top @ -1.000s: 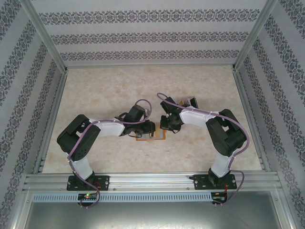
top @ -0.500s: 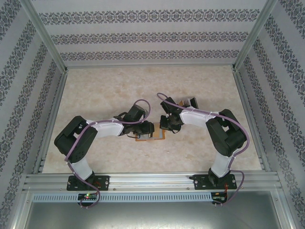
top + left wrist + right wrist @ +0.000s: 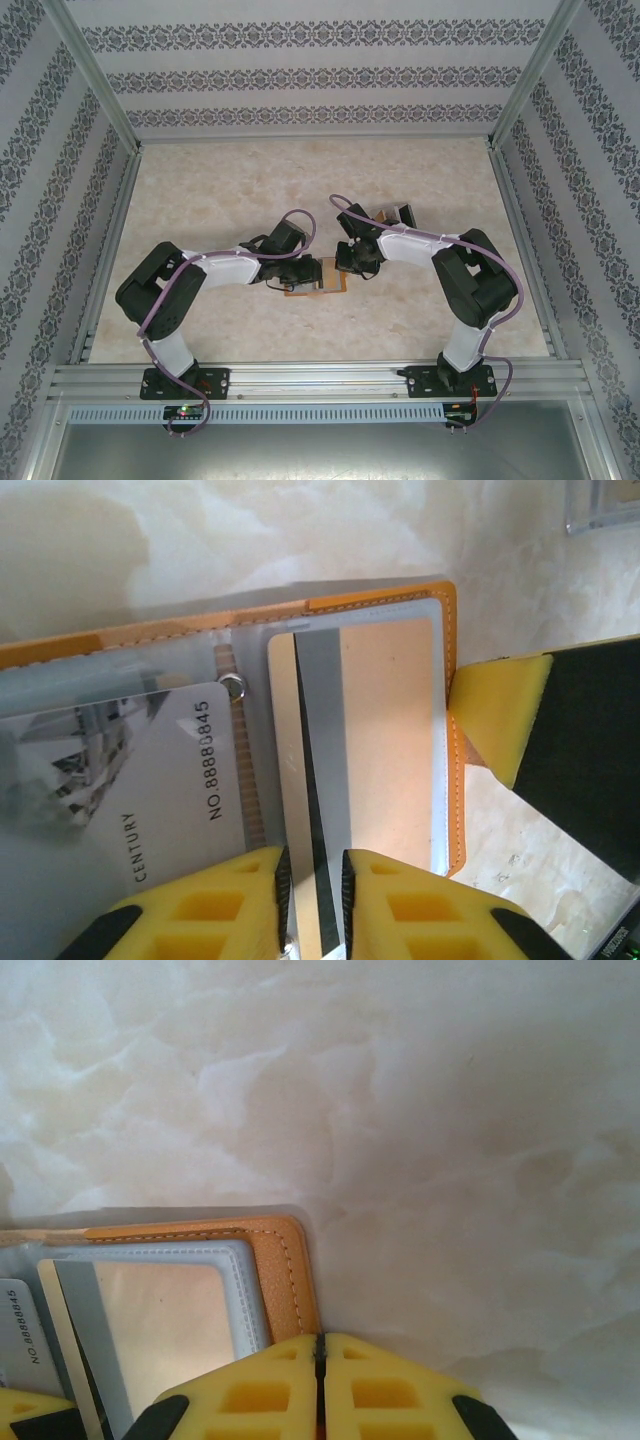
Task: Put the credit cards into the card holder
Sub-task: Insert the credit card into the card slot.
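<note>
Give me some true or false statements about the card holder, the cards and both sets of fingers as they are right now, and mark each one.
1. The card holder lies open on the table. True.
2. The right fingers are spread wide apart. False: they are shut together, at the card holder's orange edge.
3. A numbered card sits on the open card holder beside the striped card. True.
4. The striped card lies on the bare table, far from the left fingers. False: it lies over the card holder, with its near end at the left fingers.
</note>
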Controlling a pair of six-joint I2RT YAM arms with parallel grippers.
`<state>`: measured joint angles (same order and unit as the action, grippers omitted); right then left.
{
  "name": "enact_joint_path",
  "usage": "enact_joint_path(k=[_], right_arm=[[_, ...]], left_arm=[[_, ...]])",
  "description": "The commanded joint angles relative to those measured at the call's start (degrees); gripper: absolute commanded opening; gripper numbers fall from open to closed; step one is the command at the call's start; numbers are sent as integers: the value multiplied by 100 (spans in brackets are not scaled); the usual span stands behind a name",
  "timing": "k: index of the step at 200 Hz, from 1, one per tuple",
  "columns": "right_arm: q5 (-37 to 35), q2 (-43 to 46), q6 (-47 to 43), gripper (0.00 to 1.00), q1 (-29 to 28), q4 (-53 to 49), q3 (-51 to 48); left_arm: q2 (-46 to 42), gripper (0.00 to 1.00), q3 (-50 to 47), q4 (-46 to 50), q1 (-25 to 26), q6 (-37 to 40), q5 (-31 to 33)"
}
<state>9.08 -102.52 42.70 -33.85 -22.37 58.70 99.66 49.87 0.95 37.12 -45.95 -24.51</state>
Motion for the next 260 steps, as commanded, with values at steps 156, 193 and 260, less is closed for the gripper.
enact_joint_path(k=[156,193,260], right_arm=[[-179,-159,58,8,75,-241,-159],[-148,-136,43,8,85,-250,-146],[-99,-122,0,9,58,-256,-69]], left_arm=[[-904,67,289,881,86,171,608],[-1398,80,332,1380,-241,418,1120],[-1027,80,91,1209,-952,102,385]])
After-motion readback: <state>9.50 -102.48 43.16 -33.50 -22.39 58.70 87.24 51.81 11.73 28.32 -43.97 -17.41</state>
